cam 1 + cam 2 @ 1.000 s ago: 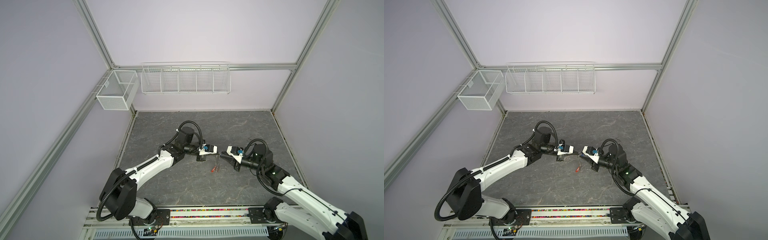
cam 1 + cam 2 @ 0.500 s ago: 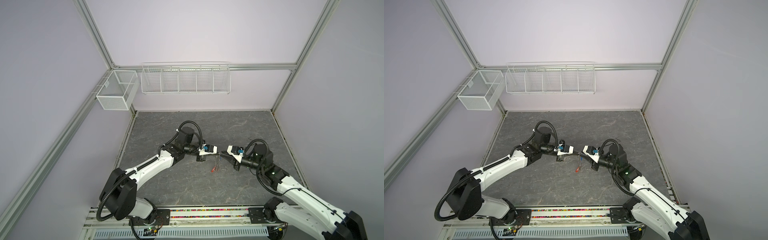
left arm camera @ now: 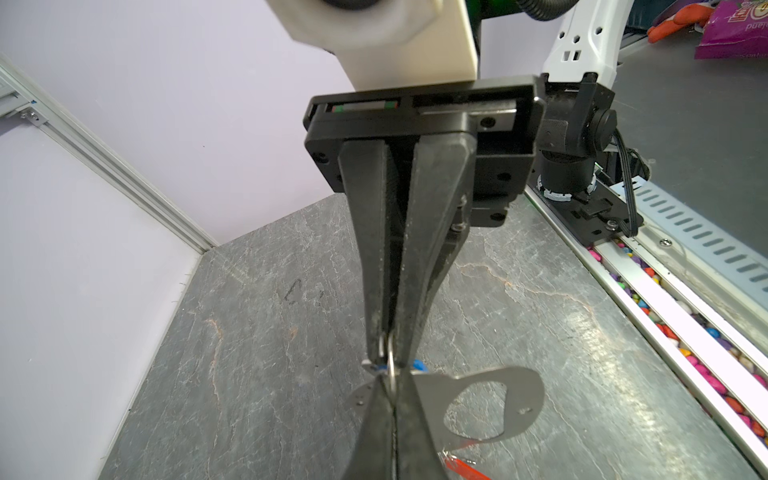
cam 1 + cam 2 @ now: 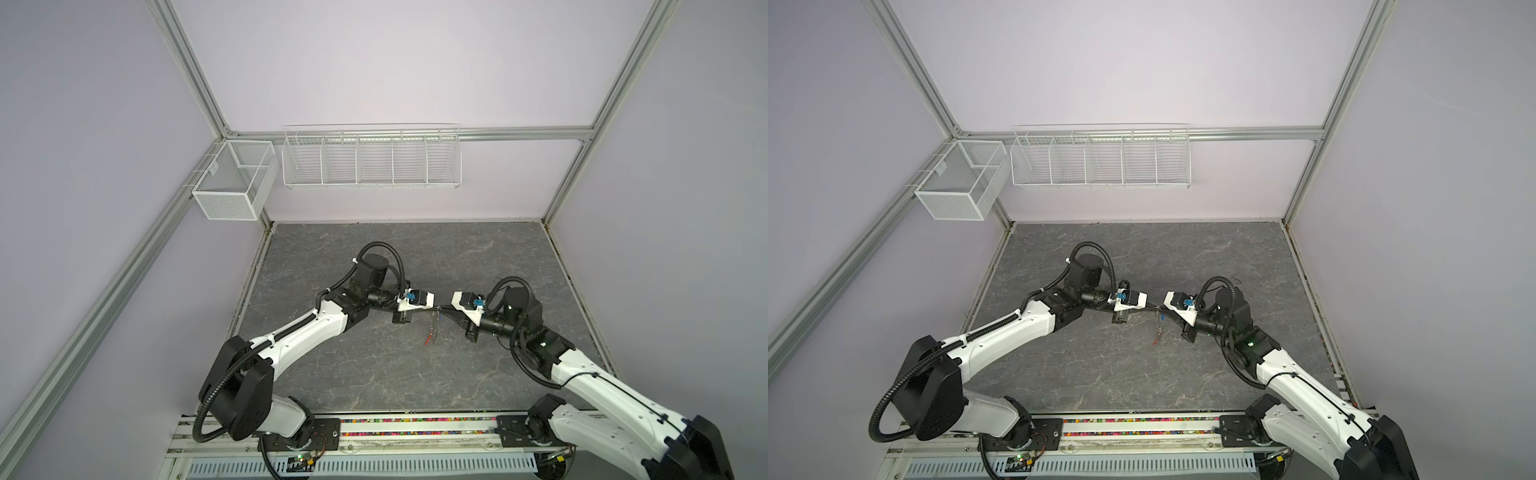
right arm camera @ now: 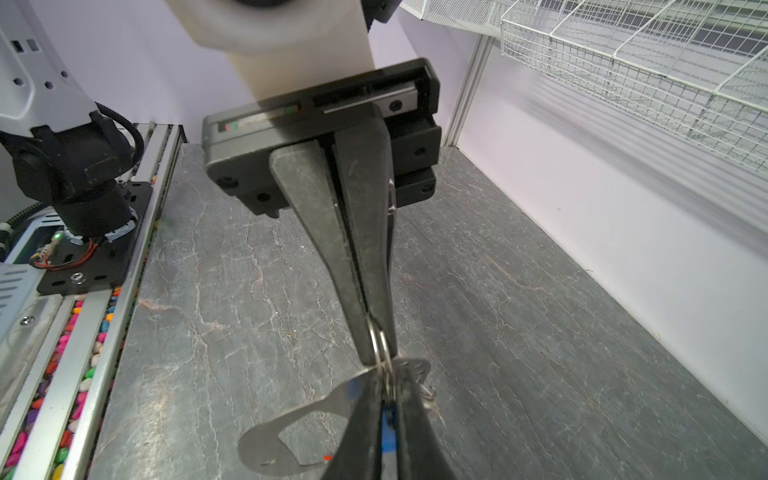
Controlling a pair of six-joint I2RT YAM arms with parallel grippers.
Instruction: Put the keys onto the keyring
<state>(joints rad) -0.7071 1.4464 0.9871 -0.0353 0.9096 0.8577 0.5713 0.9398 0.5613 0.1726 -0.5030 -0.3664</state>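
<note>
Both grippers meet tip to tip above the middle of the table. My left gripper (image 3: 392, 384) (image 4: 434, 309) is shut on a metal ring (image 3: 390, 363) of the keyring (image 3: 498, 399), a flat tan-grey plate with an oblong cutout that hangs beside the fingers. My right gripper (image 5: 388, 380) (image 4: 1161, 309) is shut on thin metal rings, and the blue tag shows below its fingertips. The same plate of the keyring (image 5: 266, 444) shows in the right wrist view. The red-tagged key (image 3: 461, 467) (image 4: 428, 340) dangles below the plate. The key blades are hidden.
A grey stone-patterned table (image 4: 374, 374) lies below. A white wire rack (image 4: 372, 158) hangs on the back wall and a mesh basket (image 4: 232, 187) on the left wall. A rail with coloured beads (image 4: 415, 422) runs along the front edge.
My right gripper's jaws have drawn together from a small gap to shut. Both arms and the hanging keyring have hardly moved.
</note>
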